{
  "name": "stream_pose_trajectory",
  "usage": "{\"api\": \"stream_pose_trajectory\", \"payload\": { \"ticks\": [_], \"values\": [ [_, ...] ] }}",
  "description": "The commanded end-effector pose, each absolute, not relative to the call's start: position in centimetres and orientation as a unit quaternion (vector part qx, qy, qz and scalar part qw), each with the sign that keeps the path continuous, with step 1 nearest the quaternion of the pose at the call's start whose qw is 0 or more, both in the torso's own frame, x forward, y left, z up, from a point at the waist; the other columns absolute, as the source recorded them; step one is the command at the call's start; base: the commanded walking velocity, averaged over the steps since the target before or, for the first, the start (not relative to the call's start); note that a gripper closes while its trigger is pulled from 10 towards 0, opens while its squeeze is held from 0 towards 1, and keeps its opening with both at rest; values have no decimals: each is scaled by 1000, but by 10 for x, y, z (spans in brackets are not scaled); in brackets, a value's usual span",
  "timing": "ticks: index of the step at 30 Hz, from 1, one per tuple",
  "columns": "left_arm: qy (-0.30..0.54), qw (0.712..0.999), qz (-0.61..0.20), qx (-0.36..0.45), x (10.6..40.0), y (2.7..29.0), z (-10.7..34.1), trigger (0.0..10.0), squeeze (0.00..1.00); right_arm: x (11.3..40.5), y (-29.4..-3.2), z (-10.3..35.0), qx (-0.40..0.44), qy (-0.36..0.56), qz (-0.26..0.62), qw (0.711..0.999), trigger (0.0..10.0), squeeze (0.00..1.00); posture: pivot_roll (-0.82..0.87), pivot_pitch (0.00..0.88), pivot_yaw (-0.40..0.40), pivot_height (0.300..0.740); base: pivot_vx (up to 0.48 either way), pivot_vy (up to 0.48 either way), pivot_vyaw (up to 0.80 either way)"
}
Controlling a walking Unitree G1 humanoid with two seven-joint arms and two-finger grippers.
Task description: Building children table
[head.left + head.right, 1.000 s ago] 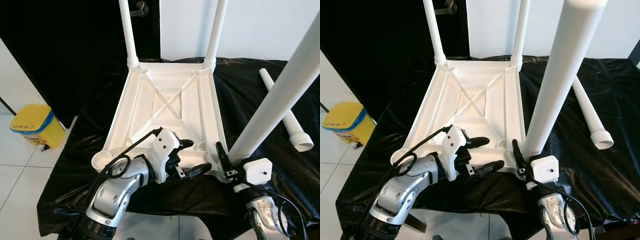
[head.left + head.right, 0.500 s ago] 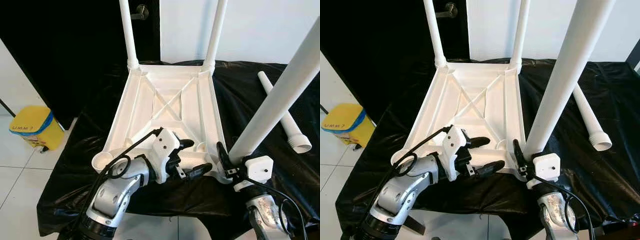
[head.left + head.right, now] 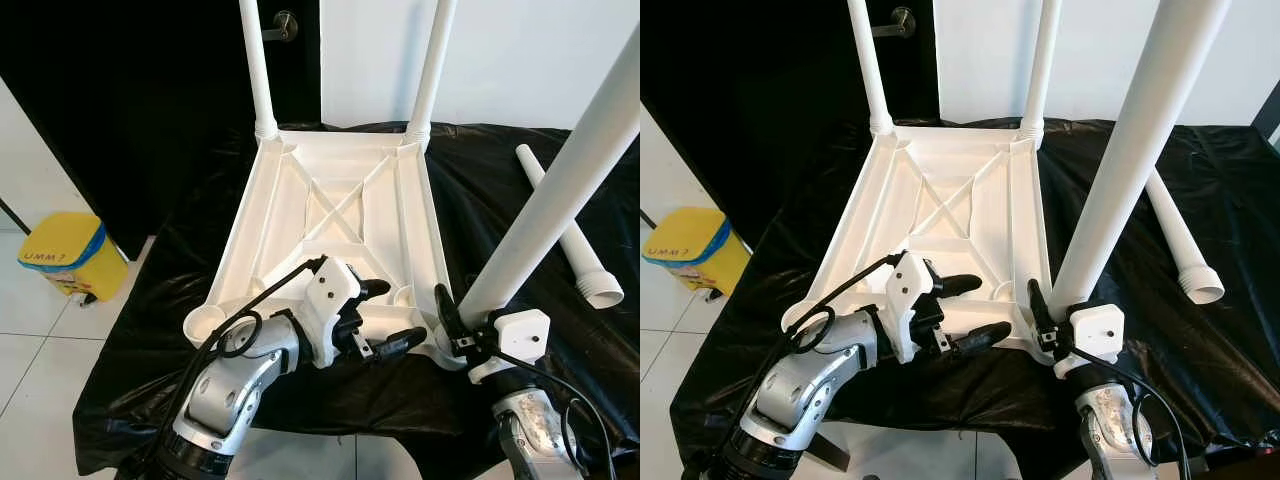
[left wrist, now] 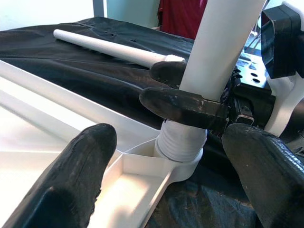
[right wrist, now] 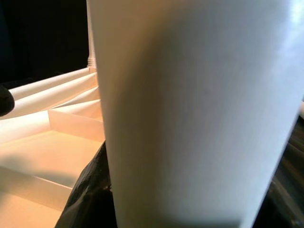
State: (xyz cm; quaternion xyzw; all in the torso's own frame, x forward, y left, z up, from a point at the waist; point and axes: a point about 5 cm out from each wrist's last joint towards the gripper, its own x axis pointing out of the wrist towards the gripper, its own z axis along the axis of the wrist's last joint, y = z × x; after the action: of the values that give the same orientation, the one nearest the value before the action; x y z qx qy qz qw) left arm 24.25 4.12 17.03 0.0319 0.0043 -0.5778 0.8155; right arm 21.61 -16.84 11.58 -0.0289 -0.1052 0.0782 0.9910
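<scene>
Right pincer point(image 3: 1043, 318) is closed around the base of a white tube leg point(image 3: 1120, 170), which stands in the near right corner socket of the upturned white plastic table point(image 3: 940, 215) and leans a little. Left pincer point(image 3: 970, 310) has its fingers spread wide at the near edge of this table, just beside that socket and holding nothing. Upside down on a surface covered with black sheet point(image 3: 1200, 330), the table shows a ribbed underside with a cross brace, two legs stand in its far corners, and one more loose leg point(image 3: 1180, 245) lies on the sheet at the right.

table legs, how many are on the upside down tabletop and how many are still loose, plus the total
Legs standing in corner sockets: 3 (back left, back right, near right held by the right hand)
Loose legs lying on the black sheet: 1
Total: 4
</scene>
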Motion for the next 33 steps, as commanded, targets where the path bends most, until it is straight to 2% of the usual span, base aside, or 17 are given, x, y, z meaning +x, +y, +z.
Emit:
{"api": "stream_pose_trajectory", "payload": {
  "ticks": [1, 20, 33],
  "values": [
    [2, 815, -579, 34, 242, 40, 171, 10000, 0, 206, -172, 78, 1, 5, 64, 998, 10000, 0, -222, 72, 46, 740, 0, 0, 0],
    [1, 814, -581, 34, 243, 40, 172, 10000, 0, 204, -180, 69, 63, 46, 20, 997, 10000, 0, -224, 78, 50, 740, 0, 0, 0],
    [1, 816, -577, 33, 243, 41, 172, 10000, 0, 202, -178, 76, 19, 21, 33, 999, 10000, 0, -220, 87, 47, 740, 0, 0, 0]
  ]
}}
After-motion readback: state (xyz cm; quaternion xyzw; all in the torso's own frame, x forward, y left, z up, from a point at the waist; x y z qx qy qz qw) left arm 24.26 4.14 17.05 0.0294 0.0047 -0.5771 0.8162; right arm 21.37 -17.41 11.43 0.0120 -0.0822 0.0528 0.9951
